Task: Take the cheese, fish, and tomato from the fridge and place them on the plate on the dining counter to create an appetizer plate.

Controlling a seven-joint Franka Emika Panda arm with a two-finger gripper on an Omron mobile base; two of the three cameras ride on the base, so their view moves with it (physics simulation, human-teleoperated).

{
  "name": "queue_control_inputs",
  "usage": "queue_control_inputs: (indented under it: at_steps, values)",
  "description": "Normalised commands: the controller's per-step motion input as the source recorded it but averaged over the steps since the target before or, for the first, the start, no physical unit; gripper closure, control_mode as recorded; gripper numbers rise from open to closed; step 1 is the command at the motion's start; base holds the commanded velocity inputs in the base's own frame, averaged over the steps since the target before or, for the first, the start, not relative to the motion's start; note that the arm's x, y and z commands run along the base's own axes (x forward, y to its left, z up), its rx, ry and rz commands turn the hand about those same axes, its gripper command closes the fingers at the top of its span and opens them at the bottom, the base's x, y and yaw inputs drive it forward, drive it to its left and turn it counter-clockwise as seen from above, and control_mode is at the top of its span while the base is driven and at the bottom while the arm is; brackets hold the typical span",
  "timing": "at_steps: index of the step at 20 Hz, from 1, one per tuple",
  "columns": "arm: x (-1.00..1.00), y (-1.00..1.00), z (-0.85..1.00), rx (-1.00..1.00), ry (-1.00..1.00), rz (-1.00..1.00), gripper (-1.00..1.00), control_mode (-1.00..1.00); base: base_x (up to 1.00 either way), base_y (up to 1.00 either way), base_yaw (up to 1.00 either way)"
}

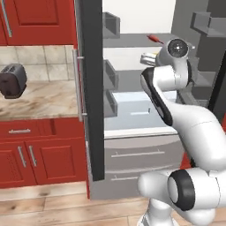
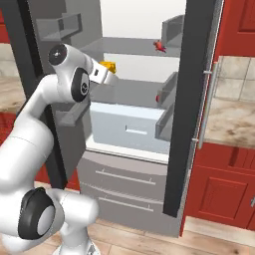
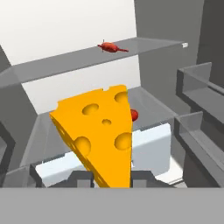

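Note:
The fridge (image 1: 91, 88) stands open, and my arm reaches in between its two doors. My gripper (image 3: 111, 177) is shut on the cheese (image 3: 99, 131), a yellow-orange holed wedge that stands upright between the fingertips. From the right base view the cheese (image 2: 109, 66) pokes out beyond the gripper (image 2: 103, 73) at middle-shelf height. The slim red fish (image 3: 111, 47) lies on the upper glass shelf, seen too as the fish (image 2: 159, 46) and the fish (image 1: 155, 38). Half hidden behind the wedge on the lower shelf sits the round red tomato (image 3: 134, 115), also the tomato (image 2: 158, 98).
Grey door bins (image 3: 197, 87) jut in on the right of the hand. A pale crisper drawer (image 2: 127, 130) lies below the shelves, with freezer drawers (image 1: 137, 154) under it. A toaster (image 1: 12, 80) stands on the back counter (image 1: 44, 103) above red cabinets (image 1: 26, 159).

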Motion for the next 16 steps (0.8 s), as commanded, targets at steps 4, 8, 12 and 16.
queue_control_inputs:
  at_steps: [4, 8, 12, 16]
  values:
    - [0.00, 0.00, 0.00, 0.00, 0.00, 0.00, 1.00, 1.00, -0.59, -0.32, 0.31]
    - [0.00, 0.00, 0.00, 0.00, 0.00, 0.00, 1.00, 1.00, -0.38, -0.48, 0.45]
    - [0.00, 0.00, 0.00, 0.00, 0.00, 0.00, 1.00, 1.00, -0.36, -0.67, 0.58]
    - [0.00, 0.00, 0.00, 0.00, 0.00, 0.00, 1.00, 1.00, -0.54, -0.66, 0.57]
